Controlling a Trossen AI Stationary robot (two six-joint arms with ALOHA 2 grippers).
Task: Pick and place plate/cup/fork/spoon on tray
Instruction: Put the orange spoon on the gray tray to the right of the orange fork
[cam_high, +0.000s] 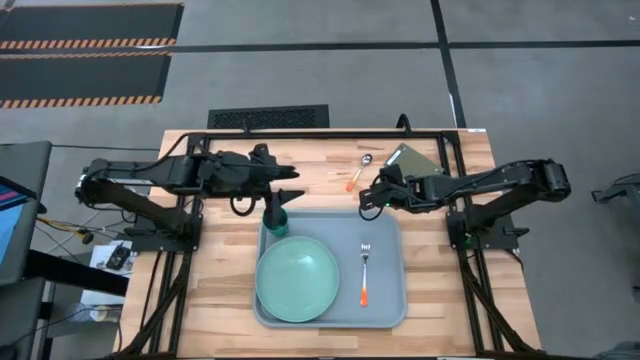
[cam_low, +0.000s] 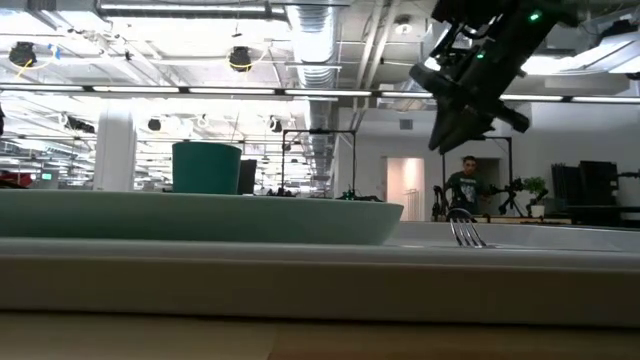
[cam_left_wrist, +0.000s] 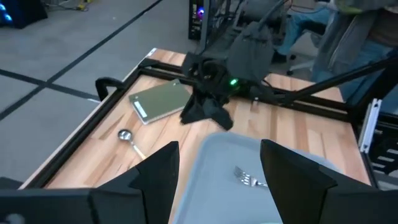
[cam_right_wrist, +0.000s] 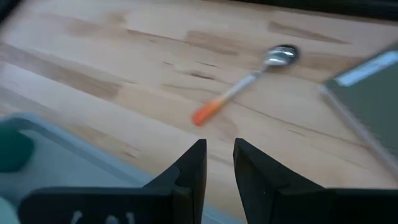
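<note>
While left gripper (cam_high: 288, 193) hangs above cup (cam_high: 275, 221), fingers half open, cup stands in tray (cam_high: 385, 310) far-left corner. Plate (cam_high: 297, 279) fills tray's left half; fork (cam_high: 365, 274) lies in right half. Spoon (cam_high: 357, 173) on bare table beyond tray. Right gripper (cam_high: 366, 205) near spoon, fingers nearly together, empty.

Bright ceiling lamps (cam_low: 240, 58) light the room evenly, and shadows on the table (cam_high: 220, 300) stay faint. The spoon (cam_right_wrist: 249, 81) looks smeared, probably motion blur. The low view's nearest tray (cam_low: 300, 285) rim sits out of focus.
</note>
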